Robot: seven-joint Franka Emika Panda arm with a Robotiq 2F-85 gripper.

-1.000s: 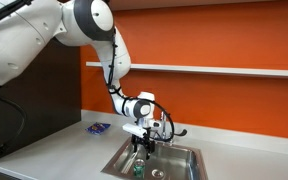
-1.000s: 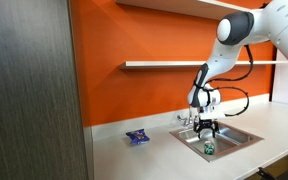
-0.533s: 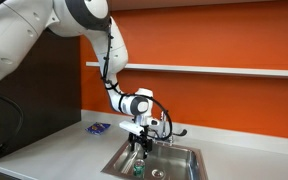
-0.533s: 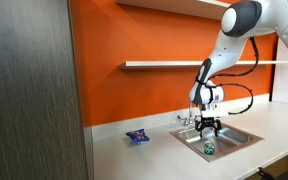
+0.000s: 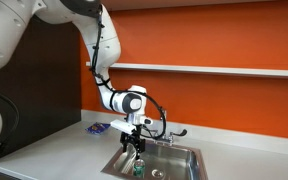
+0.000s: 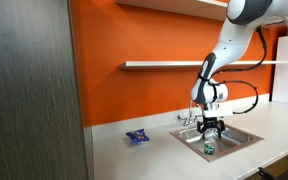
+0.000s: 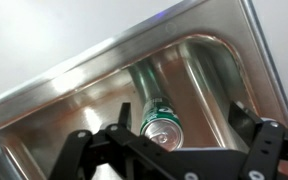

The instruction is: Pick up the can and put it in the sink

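Note:
The green can (image 7: 160,120) stands in the stainless steel sink (image 7: 219,60), its lighter top facing the wrist camera. It also shows in both exterior views (image 5: 138,170) (image 6: 210,149), inside the basin (image 5: 184,160) (image 6: 239,137). My gripper (image 7: 172,138) hangs just above the can with its jaws spread wide, one finger on each side and apart from it. In both exterior views the gripper (image 5: 134,150) (image 6: 214,130) points down over the basin and holds nothing.
A flat blue-purple packet (image 5: 98,128) (image 6: 137,137) lies on the counter beside the sink. The chrome faucet (image 5: 169,132) stands at the back of the basin. An orange wall with a shelf (image 5: 214,70) runs behind.
The arm's upper links have swung and the gripper has shifted slightly sideways above the sink. The can stays in the basin.

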